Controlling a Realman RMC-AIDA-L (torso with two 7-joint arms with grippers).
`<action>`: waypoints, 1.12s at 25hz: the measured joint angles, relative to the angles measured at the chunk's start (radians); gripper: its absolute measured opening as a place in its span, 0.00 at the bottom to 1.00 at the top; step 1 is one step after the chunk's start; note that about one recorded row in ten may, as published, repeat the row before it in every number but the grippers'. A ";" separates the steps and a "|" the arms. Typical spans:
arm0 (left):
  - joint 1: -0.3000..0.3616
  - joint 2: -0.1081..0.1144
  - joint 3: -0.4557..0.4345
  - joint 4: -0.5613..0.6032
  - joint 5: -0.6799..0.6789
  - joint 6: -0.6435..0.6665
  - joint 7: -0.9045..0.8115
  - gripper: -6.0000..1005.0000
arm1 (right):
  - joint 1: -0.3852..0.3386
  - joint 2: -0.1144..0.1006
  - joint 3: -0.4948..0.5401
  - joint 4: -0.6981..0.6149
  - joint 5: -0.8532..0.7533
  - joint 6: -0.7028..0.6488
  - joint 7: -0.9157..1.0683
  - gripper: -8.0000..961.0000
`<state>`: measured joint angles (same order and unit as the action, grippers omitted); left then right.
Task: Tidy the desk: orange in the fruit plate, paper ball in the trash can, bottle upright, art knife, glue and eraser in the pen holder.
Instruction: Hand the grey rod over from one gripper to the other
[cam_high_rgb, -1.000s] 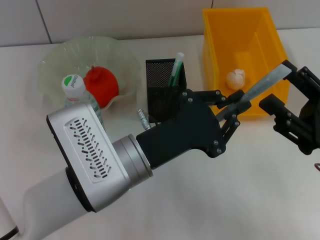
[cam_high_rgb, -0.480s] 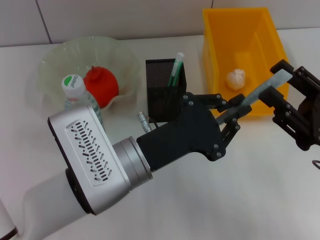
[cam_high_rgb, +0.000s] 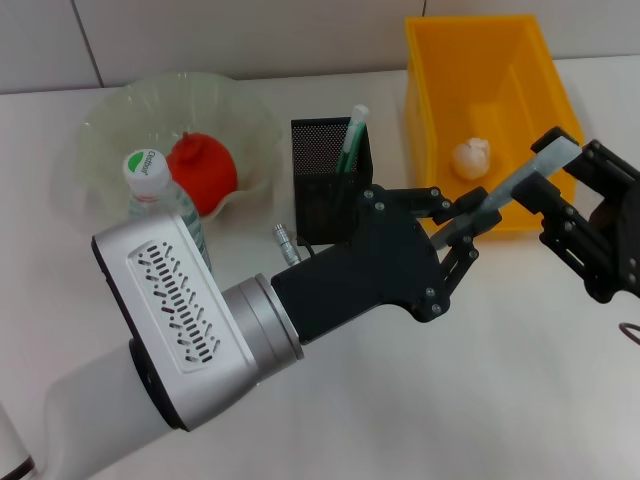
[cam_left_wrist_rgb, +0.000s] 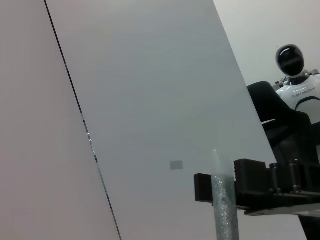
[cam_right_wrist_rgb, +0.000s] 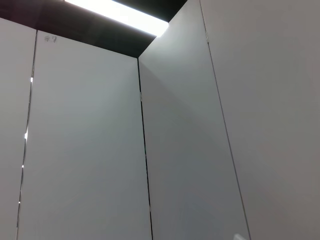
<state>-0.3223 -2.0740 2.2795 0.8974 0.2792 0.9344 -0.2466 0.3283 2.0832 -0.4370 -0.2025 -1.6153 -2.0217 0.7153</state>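
Observation:
The grey-silver glue (cam_high_rgb: 505, 188) hangs slantwise in the air in front of the yellow trash can (cam_high_rgb: 440, 70). My left gripper (cam_high_rgb: 463, 224) is shut on its lower end. My right gripper (cam_high_rgb: 558, 178) sits at its upper end, and the left wrist view shows the glue (cam_left_wrist_rgb: 223, 200) against that black gripper (cam_left_wrist_rgb: 260, 186). The paper ball (cam_high_rgb: 471, 157) lies in the trash can. The orange (cam_high_rgb: 201, 172) rests in the fruit plate (cam_high_rgb: 115, 120). The bottle (cam_high_rgb: 150, 185) stands upright. The art knife (cam_high_rgb: 352, 133) stands in the pen holder (cam_high_rgb: 322, 165). The eraser is out of view.
My left arm (cam_high_rgb: 180, 320) covers much of the desk (cam_high_rgb: 520, 380) in front of the bottle and pen holder. A small silver plug (cam_high_rgb: 286, 241) pokes out beside the pen holder's base. The right wrist view shows wall panels, a dark ceiling and a bright lamp.
My right gripper has moved left and closed in around the upper end of the glue. The left gripper and the glue have stayed nearly still.

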 joint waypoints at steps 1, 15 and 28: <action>0.000 0.000 0.000 0.000 0.000 0.001 0.000 0.13 | 0.000 0.000 -0.002 0.000 0.000 0.000 0.000 0.48; 0.000 0.000 0.000 0.000 -0.001 0.004 -0.003 0.13 | 0.007 0.000 -0.005 0.000 -0.002 0.000 0.001 0.39; 0.002 0.002 0.001 -0.002 -0.002 0.007 -0.003 0.13 | 0.028 0.000 -0.026 0.000 -0.001 0.024 0.022 0.23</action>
<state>-0.3203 -2.0716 2.2802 0.8957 0.2768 0.9418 -0.2501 0.3564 2.0831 -0.4626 -0.2025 -1.6164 -1.9975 0.7372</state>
